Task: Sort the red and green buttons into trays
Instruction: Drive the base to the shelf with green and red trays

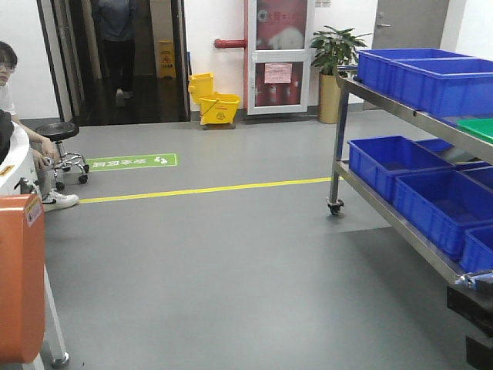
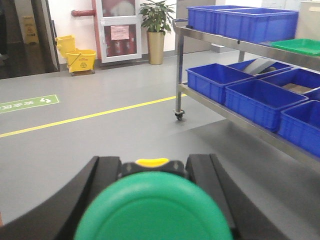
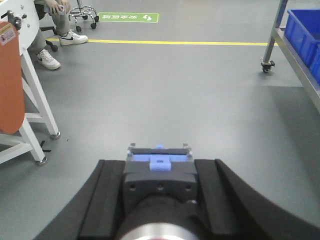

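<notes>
Left wrist view looks along the left gripper [image 2: 154, 166]. Its two black fingers [image 2: 102, 180] press on both sides of the green button [image 2: 152, 210]. The wide round cap of this button fills the near part of the picture, and a yellow piece shows at its far end. In the right wrist view the right gripper [image 3: 160, 167] is clenched around the dark grey button [image 3: 160, 184], which has a small blue part on its far end. Both buttons are held above the grey floor [image 3: 160, 90]. The green tray [image 2: 300, 46] lies on the top shelf of the metal rack [image 2: 179, 75], far to the right, beside the blue crates [image 2: 245, 22].
</notes>
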Motion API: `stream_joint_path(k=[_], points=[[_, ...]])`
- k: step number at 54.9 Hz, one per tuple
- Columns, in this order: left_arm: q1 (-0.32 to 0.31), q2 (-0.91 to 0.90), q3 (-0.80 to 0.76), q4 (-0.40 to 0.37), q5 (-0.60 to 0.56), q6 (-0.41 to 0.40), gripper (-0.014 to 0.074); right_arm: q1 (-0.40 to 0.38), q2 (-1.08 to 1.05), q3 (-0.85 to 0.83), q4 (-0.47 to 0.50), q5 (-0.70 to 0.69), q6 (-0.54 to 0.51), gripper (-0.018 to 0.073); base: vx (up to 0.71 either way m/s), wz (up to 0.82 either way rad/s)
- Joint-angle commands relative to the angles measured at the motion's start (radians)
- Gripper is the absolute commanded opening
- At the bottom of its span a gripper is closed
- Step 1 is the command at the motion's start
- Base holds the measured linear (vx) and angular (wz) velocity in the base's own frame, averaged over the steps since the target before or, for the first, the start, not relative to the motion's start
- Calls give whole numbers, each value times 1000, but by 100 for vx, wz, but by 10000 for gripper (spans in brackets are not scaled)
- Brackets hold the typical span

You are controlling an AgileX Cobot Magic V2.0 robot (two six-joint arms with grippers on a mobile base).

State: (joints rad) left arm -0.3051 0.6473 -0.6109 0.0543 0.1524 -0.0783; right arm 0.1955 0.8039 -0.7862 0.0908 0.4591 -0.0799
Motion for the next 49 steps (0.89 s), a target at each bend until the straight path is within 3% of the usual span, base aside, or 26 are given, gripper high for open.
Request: stream_joint_path(k=[1, 49], points=[[-9, -3, -28, -9, -88, -9, 0, 1, -9, -31, -1, -85, -2, -9, 45, 10], [-9, -3, -28, -9, -88, -9, 0, 1, -9, -31, -1, -80, -2, -9, 50, 9]])
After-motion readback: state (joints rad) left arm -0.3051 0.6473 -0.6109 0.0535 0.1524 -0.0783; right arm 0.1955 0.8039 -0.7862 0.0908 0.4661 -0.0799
